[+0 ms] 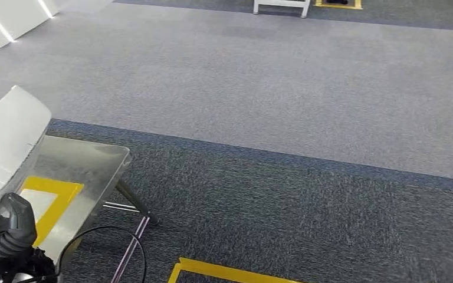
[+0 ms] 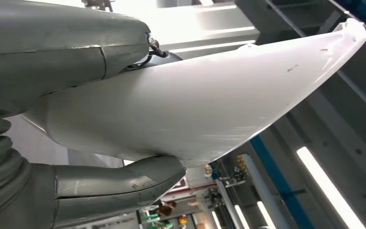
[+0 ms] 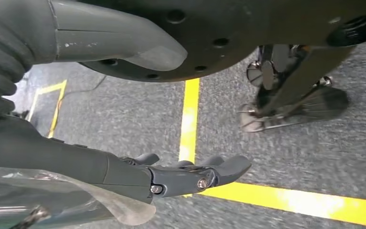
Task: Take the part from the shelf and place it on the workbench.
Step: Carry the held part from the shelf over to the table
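Observation:
The part (image 1: 3,147) is a large white curved shell at the left edge of the head view, held over the near end of the metal workbench (image 1: 91,162). My left hand (image 1: 9,233) grips it from below. In the left wrist view the part (image 2: 209,100) is clamped between the thumb (image 2: 124,186) and the rest of my left hand (image 2: 76,52). My right hand (image 3: 171,176) hangs over the carpet, fingers stretched out and holding nothing.
A yellow tape square (image 1: 50,197) marks the workbench top, and a black cable (image 1: 103,236) loops from my left arm. Yellow floor tape (image 1: 224,272) lies on the dark carpet. A white table's legs (image 1: 280,7) stand far back.

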